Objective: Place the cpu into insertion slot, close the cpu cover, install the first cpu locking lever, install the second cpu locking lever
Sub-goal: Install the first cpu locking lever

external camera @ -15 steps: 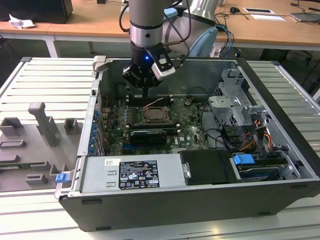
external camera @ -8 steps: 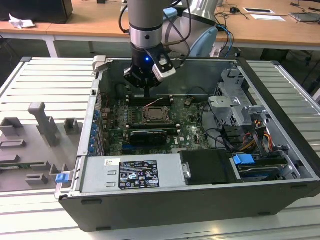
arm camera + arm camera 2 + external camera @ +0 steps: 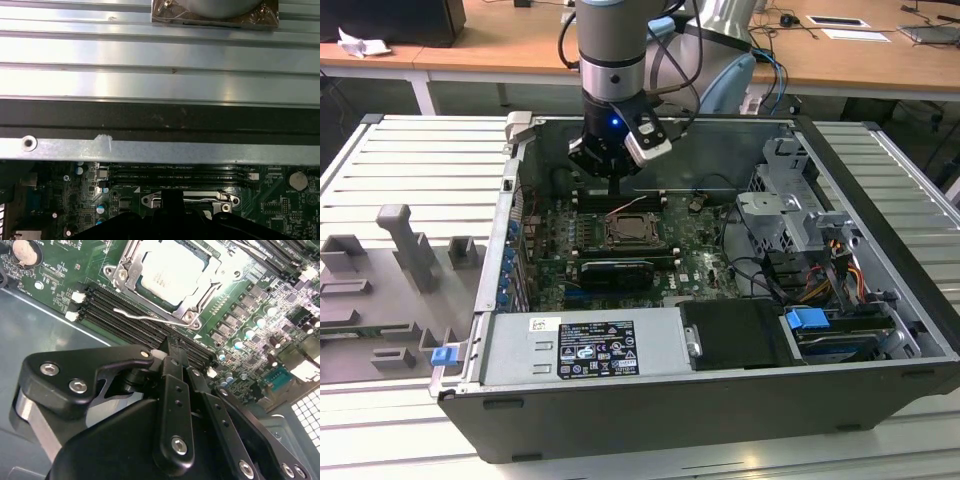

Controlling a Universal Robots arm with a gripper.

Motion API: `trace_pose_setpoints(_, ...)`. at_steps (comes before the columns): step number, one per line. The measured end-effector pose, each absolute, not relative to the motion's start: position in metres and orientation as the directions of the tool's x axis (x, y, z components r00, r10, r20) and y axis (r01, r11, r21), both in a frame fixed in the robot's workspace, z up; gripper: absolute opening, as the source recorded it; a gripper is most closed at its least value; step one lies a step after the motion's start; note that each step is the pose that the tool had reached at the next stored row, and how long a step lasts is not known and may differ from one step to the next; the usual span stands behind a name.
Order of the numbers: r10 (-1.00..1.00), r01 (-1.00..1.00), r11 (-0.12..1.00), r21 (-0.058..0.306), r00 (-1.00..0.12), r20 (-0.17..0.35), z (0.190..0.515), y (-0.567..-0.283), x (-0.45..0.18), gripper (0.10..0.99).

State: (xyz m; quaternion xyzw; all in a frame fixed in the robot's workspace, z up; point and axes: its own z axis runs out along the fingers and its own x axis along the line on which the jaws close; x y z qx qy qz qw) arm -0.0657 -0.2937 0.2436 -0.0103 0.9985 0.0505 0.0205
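The cpu (image 3: pixel 172 272) lies flat in the insertion slot (image 3: pixel 630 232), pale metal top up. The cpu cover (image 3: pixel 129 267) is down around it as a silvery frame; its edge also appears in the first wrist view (image 3: pixel 190 199). A thin silvery locking lever (image 3: pixel 150 317) runs along the socket's side toward the memory slots, its free end sticking out; I cannot tell if it is hooked. My gripper (image 3: pixel 172 347) hangs just above the memory slots beside that lever, black fingers shut with nothing between them. In the exterior view the gripper (image 3: pixel 614 185) is just behind the socket.
Long black memory slots (image 3: pixel 125 315) lie under the fingertips. The case's back wall (image 3: pixel 160 120) rises close behind. A drive cage (image 3: pixel 790 200) and cables stand at the exterior view's right, the power supply (image 3: pixel 590 345) in front. A grey fixture (image 3: pixel 410 250) sits outside the case.
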Motion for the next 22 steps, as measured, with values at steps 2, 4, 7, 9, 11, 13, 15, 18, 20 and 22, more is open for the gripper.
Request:
trace_pose_setpoints(2,-0.018,-0.023,0.995,0.101,-0.999,-0.042,0.2432,-0.2937,-0.0657,0.106)
trace_pose_setpoints(4,-0.018,-0.023,0.995,0.101,-0.999,-0.042,0.2429,-0.2937,-0.0657,0.106)
trace_pose_setpoints(7,-0.018,-0.023,0.995,0.101,-0.999,-0.042,0.2422,-0.2937,-0.0657,0.106)
trace_pose_setpoints(9,-0.018,-0.023,0.995,0.101,-0.999,-0.042,0.2417,-0.2937,-0.0657,0.106)
trace_pose_setpoints(11,-0.018,-0.023,0.995,0.101,-0.999,-0.042,0.2414,-0.2937,-0.0657,0.106)
trace_pose_setpoints(13,-0.018,-0.023,0.995,0.101,-0.999,-0.042,0.2413,-0.2937,-0.0657,0.106)
trace_pose_setpoints(15,-0.018,-0.023,0.995,0.101,-0.999,-0.042,0.2410,-0.2937,-0.0656,0.106)
trace_pose_setpoints(18,-0.018,-0.023,0.995,0.101,-0.999,-0.042,0.2407,-0.2937,-0.0655,0.106)
trace_pose_setpoints(20,-0.019,-0.023,0.995,0.101,-0.999,-0.042,0.2404,-0.2937,-0.0651,0.106)
trace_pose_setpoints(22,-0.018,-0.023,0.995,0.101,-0.999,-0.042,0.2397,-0.2937,-0.0638,0.106)
